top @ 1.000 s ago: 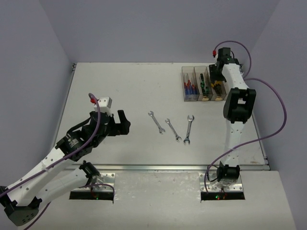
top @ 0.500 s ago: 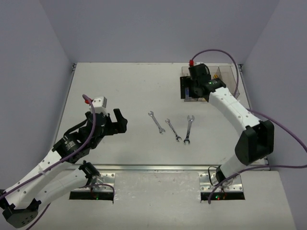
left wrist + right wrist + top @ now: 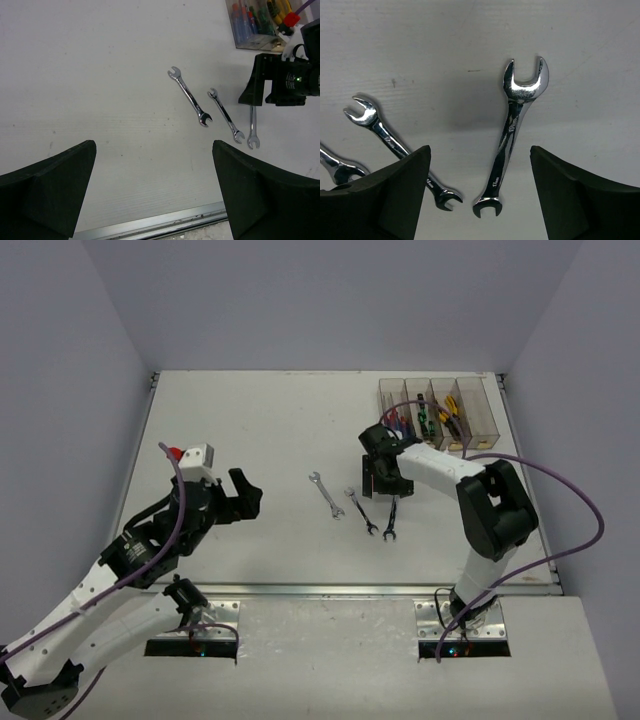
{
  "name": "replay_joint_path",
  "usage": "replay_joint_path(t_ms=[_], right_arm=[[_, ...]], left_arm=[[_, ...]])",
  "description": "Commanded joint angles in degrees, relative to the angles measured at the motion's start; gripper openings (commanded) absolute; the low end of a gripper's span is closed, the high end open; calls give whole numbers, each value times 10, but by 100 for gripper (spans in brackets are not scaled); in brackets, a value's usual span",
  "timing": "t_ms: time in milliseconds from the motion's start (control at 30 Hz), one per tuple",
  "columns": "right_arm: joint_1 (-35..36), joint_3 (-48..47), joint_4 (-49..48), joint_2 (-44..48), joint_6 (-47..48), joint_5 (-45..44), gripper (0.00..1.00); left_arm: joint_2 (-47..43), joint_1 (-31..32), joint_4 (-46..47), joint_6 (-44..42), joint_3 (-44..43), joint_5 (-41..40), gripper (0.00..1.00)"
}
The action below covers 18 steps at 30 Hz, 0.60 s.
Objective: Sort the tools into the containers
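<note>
Sorting step: only the wrenches (image 3: pixel 361 511) lie loose; the right hand (image 3: pixel 480 150) hangs over the largest wrench (image 3: pixel 510 135), not yet gripping.
Right hand: jaws wide, one on each side of the shank, both clear of it.
Left hand (image 3: pixel 240 500): wide and empty, at 9 o'clock on the bench (image 3: pixel 250 420), well apart from the tools.
Next move: probably descend, centre on the shank, then close. Thin steel lying flat calls for fingertips right down at the surface.
Largest wrench: bright silver, open-ended, big head at 12 o'clock in the wrist view. It lies at 3 o'clock of the trio, mid-bench.
Bins (image 3: pixel 478 405): at 1 o'clock. Three hold screwdrivers (image 3: pixel 400 423) and pliers (image 3: pixel 452 412); the rightmost looks empty.
</note>
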<state>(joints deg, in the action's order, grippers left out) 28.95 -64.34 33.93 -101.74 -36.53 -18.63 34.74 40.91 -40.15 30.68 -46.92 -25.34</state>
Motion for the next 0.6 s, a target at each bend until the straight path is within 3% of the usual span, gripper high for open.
replay_joint_path(t_ms=[0,100,333,500,567], right_arm=[[-18,4,6,-17,-31,33,70],[-27,21,-3,-22,-27,62,62],[-45,55,-14,-26,-29,75,58],[-60,73,-28,-34,-30,105,39],[-66,80,-33,-37,-34,106,38]], left_arm=[[-23,1,22,0,4,7,100],[-28,2,24,-2,4,10,100],[-29,1,28,-7,5,19,100],[-30,2,29,-8,5,21,100],[-31,1,29,-8,5,21,100]])
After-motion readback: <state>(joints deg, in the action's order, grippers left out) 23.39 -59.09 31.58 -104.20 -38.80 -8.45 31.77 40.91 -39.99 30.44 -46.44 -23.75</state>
